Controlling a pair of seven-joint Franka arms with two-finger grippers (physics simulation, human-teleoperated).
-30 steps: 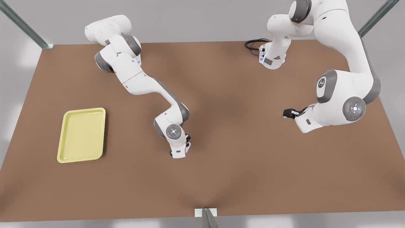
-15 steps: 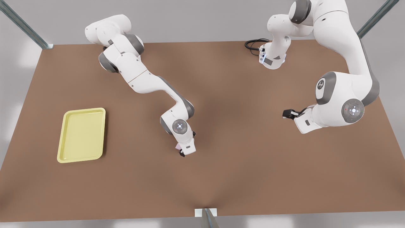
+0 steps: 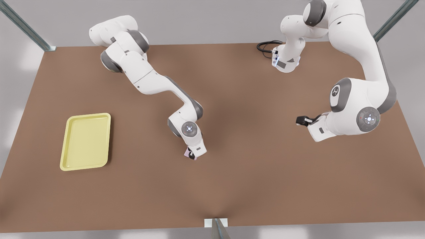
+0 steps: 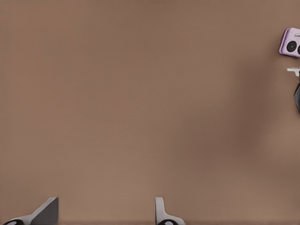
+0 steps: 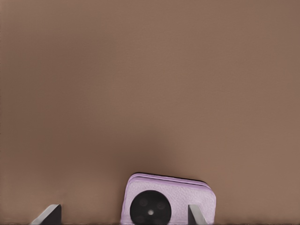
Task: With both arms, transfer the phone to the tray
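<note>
My right tool (image 3: 192, 155) is open over the phone (image 5: 168, 202), well clear of the tray (image 3: 85, 141), while my left tool (image 3: 301, 120) waits spread, farther still.

No words, numbers or brand names can be read on anything here. The one sign is a small dark emblem in a white circle on the grey joint cover (image 3: 337, 92) of the arm at the front view's right.
</note>
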